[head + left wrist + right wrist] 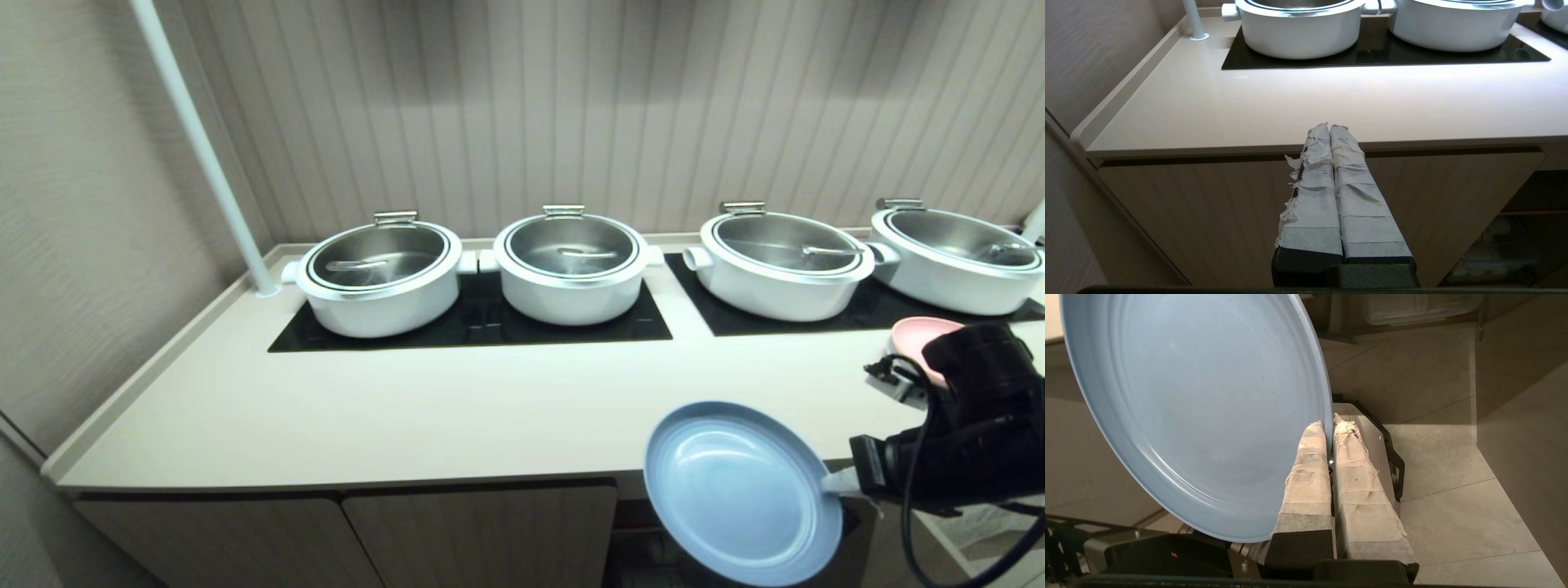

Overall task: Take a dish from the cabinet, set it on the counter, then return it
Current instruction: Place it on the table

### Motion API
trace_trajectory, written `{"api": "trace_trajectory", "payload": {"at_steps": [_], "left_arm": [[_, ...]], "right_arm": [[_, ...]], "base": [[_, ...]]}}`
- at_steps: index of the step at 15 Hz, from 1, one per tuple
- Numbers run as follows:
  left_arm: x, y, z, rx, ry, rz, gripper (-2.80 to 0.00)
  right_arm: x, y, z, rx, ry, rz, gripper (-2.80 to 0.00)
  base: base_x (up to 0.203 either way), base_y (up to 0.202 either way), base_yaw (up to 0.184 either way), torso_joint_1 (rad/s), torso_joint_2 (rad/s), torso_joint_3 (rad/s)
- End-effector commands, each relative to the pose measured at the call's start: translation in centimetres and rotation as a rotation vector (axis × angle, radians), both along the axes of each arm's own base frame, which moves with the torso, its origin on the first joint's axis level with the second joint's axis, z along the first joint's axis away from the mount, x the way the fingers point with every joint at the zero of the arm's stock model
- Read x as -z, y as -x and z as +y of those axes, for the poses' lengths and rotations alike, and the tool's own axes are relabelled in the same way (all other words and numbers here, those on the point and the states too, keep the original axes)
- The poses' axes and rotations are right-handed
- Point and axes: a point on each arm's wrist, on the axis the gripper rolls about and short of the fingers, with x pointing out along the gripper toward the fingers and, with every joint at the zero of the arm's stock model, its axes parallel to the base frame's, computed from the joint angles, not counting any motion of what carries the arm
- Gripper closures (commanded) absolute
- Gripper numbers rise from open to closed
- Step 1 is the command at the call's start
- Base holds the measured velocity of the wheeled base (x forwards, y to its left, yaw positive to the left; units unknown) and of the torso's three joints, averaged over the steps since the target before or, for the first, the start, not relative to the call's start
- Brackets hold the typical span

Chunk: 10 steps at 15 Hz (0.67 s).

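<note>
The right gripper pinches the dish by its rim, tilted in the air at the desk's front edge, so level it over bare desk before lowering; the left gripper's fingers are pressed together, empty.

I see the right gripper pinching the blue dish by its rim, tilted, overlapping the counter front edge. Four lidded pots sit on black cooktops; pink plate far right.
</note>
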Motion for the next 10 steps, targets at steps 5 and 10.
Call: {"api": "trace_trajectory", "payload": {"at_steps": [5, 10], "left_arm": [[0.0, 0.0, 0.0, 0.000, 0.000, 0.000, 0.00], [0.0, 0.0, 0.0, 0.000, 0.000, 0.000, 0.00]], "right_arm": [[1.1, -4.7, -0.3, 0.006, -0.002, 0.010, 0.00], [1.2, -8.5, -0.3, 0.010, 0.005, -0.028, 0.00]], "base": [[0.000, 0.000, 0.000, 0.000, 0.00, 0.000], [0.000, 0.000, 0.000, 0.000, 0.00, 0.000]]}}
